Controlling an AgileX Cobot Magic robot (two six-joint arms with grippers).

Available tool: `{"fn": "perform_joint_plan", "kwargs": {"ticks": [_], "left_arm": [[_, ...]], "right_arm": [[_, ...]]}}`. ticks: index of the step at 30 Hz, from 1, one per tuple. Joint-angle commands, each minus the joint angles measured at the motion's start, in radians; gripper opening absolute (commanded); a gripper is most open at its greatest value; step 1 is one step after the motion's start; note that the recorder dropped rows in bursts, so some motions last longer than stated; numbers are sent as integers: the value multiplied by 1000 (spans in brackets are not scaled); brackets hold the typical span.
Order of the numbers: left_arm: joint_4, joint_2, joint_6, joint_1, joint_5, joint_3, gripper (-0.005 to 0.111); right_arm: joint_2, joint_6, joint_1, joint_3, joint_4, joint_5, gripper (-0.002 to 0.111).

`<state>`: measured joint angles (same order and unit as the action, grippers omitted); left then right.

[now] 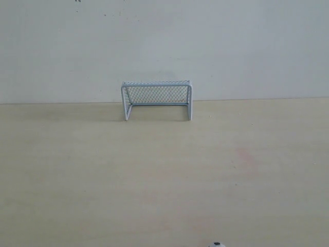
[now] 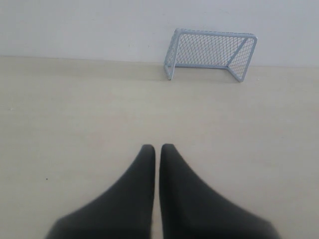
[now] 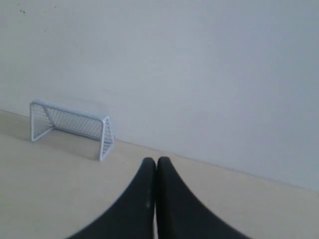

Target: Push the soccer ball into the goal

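Note:
The goal [image 1: 157, 100], a small pale blue-grey tube frame with mesh netting, stands at the far edge of the table against the wall, mouth facing the near side. It also shows in the left wrist view as the goal [image 2: 210, 52] and in the right wrist view as the goal [image 3: 71, 127]. Only the top of the soccer ball [image 1: 216, 244] peeks in at the bottom edge of the exterior view, right of centre. My left gripper [image 2: 158, 147] is shut on nothing above bare table. My right gripper [image 3: 156, 160] is shut and empty too. Neither gripper appears in the exterior view.
The pale wooden table [image 1: 103, 175] runs back to a plain white wall [image 1: 164, 41]. A faint pinkish stain [image 1: 245, 156] marks the table right of the middle.

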<state>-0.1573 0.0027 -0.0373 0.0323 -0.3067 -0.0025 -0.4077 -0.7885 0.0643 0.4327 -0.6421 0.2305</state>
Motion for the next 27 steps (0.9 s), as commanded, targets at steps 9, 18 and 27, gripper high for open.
{"fn": "perform_joint_plan", "kwargs": {"ticks": [9, 18, 27], "left_arm": [[-10, -3, 8, -2, 2, 3, 4], [-10, -3, 8, -2, 2, 3, 4], [-10, -3, 8, -2, 2, 3, 4]], "right_arm": [[157, 27, -58, -269, -6, -143, 0], [284, 32, -58, -414, -6, -164, 0], [363, 74, -58, -433, -3, -153, 0]]}}
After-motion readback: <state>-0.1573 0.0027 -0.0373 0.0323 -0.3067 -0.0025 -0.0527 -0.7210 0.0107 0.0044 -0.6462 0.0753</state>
